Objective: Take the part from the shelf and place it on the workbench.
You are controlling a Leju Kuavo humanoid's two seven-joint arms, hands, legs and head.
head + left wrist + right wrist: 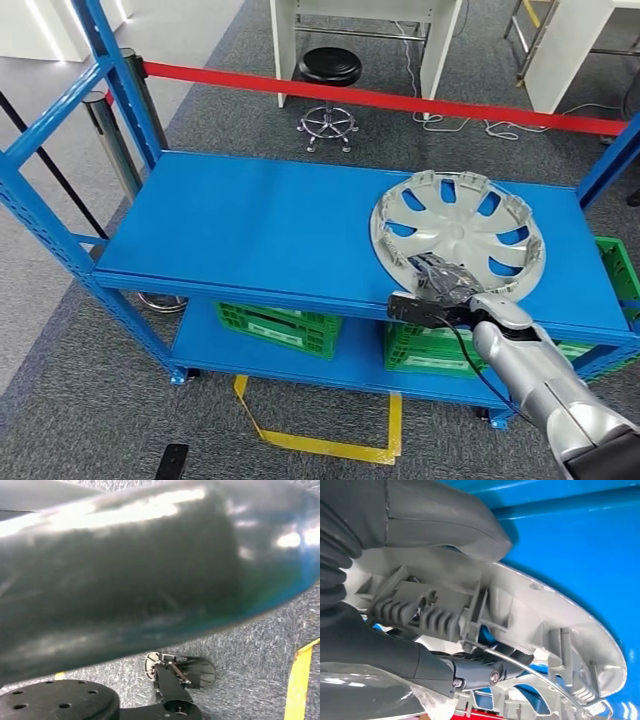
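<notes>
Over at the left: blue shelf (249,225) frame with slanted uprights, plus a chrome post (112,140) behind its left end holding a red barrier tape (392,100) that runs across the floor past the back edge. Black stool (330,68) further back on the grey carpet, white desk legs around it. Down on the lower shelf board, toward the middle, a green crate (281,328) – can't tell what's inside, front wall only. Second green crate (430,348) just right of it under the front edge, contents also hidden. Yellow tape (324,440) outline on the floor in front. Up on the top board, toward the right end and near the front edge: the part (456,232), a silver hubcap lying inner side up. Right hand (441,285) clamped on its near rim, thumb (444,522) on one face and darker fingers (433,665) on the other in the right wrist view, so pinching the rim. Another bit of green crate poking out at the far right end. Left hand: can't tell its state, left wrist view just blurry dark body parts over carpet.
</notes>
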